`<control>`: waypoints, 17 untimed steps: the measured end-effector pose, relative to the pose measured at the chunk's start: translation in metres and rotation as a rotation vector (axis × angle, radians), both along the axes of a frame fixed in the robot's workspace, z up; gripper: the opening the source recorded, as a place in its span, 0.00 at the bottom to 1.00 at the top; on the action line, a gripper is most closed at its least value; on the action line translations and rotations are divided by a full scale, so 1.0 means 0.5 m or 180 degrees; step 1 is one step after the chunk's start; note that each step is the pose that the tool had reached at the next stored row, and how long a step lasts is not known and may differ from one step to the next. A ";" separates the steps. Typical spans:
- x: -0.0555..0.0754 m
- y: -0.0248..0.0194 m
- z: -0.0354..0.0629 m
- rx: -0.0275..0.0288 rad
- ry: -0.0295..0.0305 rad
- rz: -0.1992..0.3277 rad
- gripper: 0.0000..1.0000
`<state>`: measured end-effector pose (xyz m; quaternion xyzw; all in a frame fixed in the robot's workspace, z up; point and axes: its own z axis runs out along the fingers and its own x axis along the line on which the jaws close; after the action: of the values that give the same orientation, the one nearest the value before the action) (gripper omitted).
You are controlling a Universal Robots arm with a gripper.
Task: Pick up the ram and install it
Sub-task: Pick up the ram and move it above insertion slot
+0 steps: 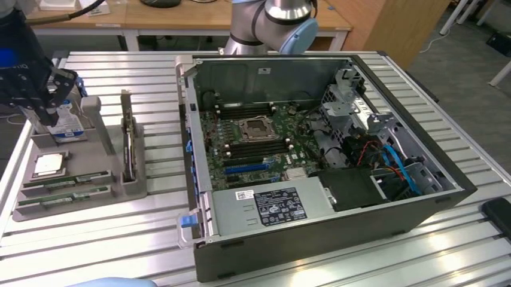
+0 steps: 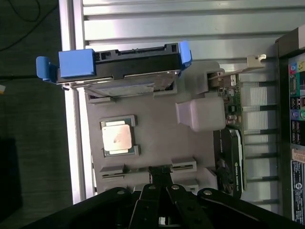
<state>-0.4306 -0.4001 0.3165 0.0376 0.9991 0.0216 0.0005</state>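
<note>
In the wrist view, the claw [image 2: 160,174] hangs directly over the ram [image 2: 136,169].

so: ram [image 1: 66,179] and spare stick [image 1: 62,201] both green, tray [image 1: 136,188] plain grey, cpu [image 1: 49,164] silver, drive [image 2: 124,86] silver with blue rails, table [image 1: 119,239] ribbed silver, case [image 1: 319,239] black, board [image 1: 239,158] inside green, cables [image 1: 397,164] blue

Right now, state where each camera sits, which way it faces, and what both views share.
Exterior view: off the arm, high, looking down at the open computer case and parts tray; arm and tool show.
Wrist view: on the wrist, looking down onto the parts tray; tool shows.
Shared: parts tray, processor chip, hard drive, tool.
</note>
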 end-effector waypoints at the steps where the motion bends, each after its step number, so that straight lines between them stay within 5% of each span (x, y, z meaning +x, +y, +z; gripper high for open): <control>1: 0.000 -0.0001 -0.004 0.0000 0.0000 0.0000 0.10; 13: 0.000 -0.0003 -0.016 0.0000 0.0005 0.0000 0.11; 17: 0.000 -0.0003 -0.016 0.0000 0.0005 0.0000 0.24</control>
<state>-0.4306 -0.4003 0.3087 0.0376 0.9991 0.0216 -0.0002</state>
